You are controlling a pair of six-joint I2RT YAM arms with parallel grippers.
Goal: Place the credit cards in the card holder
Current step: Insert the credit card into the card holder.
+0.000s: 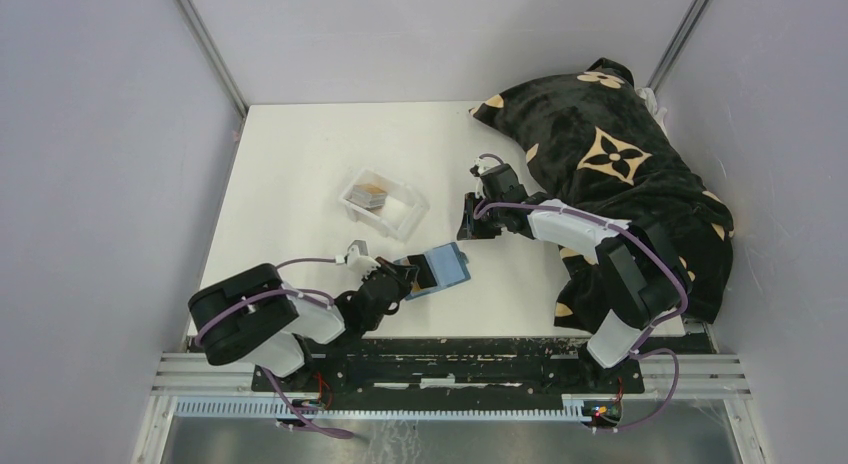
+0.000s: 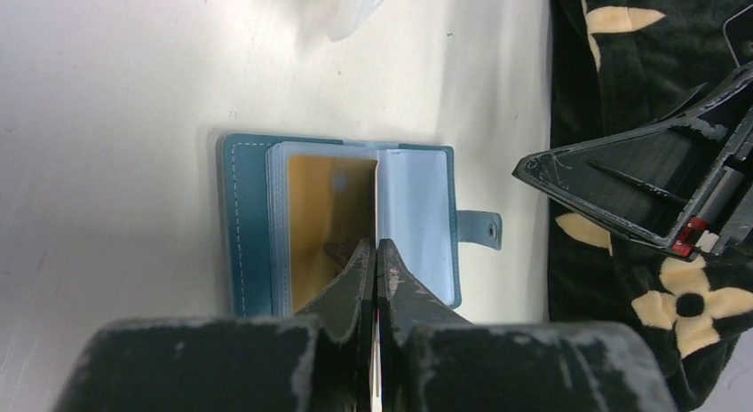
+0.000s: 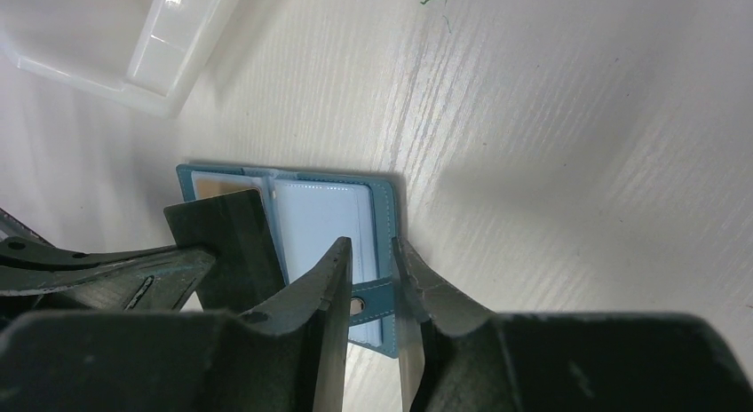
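Top view overhead; wrist views close, low, both sharing card holder (image 2: 247, 234).

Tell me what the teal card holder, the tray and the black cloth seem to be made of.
Card holder: likely leather or faux leather, matte, with pale edge stitching; clear plastic sleeves inside. Tray: clear rigid plastic, see-through walls. Cloth: plush, velvety fabric, soft folds.

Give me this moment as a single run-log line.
teal leather-like folding card holder: open on white table | thin tan card: in a sleeve | left fingers: shut on a black card | right fingers: open, empty
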